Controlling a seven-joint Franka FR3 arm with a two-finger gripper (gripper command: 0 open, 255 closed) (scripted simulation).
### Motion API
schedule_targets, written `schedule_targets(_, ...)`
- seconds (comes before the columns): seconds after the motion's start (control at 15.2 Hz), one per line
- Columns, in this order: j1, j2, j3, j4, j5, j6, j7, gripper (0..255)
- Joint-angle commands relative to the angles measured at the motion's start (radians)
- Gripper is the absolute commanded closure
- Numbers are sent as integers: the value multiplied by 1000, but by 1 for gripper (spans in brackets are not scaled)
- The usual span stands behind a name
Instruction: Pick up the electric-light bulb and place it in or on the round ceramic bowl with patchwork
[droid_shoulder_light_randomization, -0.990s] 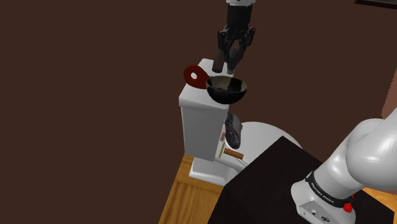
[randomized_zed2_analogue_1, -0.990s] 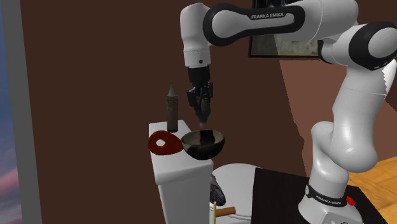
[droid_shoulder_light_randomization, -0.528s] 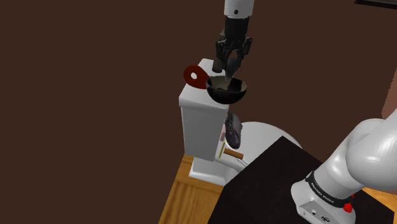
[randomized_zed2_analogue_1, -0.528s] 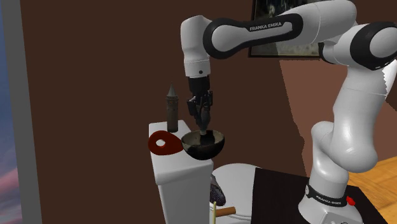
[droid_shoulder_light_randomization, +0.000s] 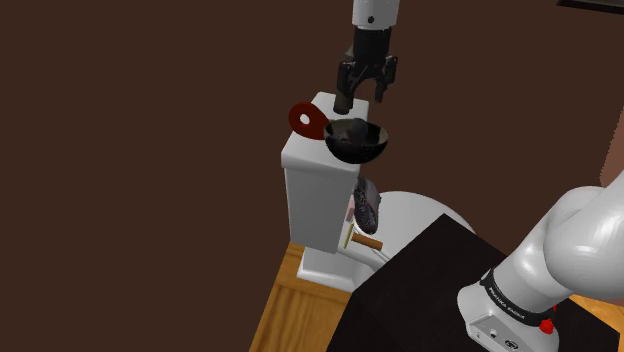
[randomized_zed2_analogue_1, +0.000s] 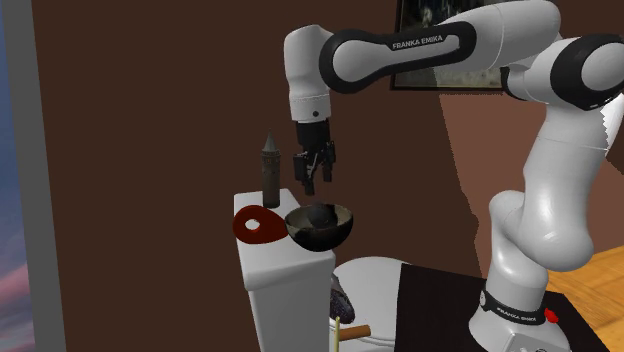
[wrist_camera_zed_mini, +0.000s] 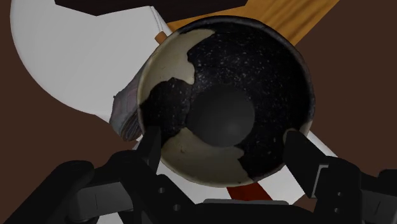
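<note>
Plainly, the gripper hangs just above the bowl, its jaws apart and clasping nothing. The bowl stands on the lid of a white tank, and the bulb lies inside it, at the bottom. From the wrist view the bulb reads as a dark grey ball resting in the middle of the bowl, whose inside is patched in cream and speckled black; the two black fingers stand either side of the bowl's mouth and touch neither rim nor bulb. From the shoulder view the bowl's outside is dark and glossy, and a white toilet seat lies below it, with a strip of wood floor and the dark stand nearer the camera. In the second exterior view a flat red piece lies on the lid just beside the bowl, and a tall dark bottle-like thing stands upright behind it.
</note>
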Motion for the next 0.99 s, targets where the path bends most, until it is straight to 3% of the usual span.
schedule_targets(0.0,0,0,0,0,0,0,0,0)
schedule_targets(0.2,0,0,0,0,0,0,0,0)
schedule_targets(0.46,2,34,5,165,-2,-131,2,0)
schedule_targets(0.92,2,34,5,165,-2,-131,2,0)
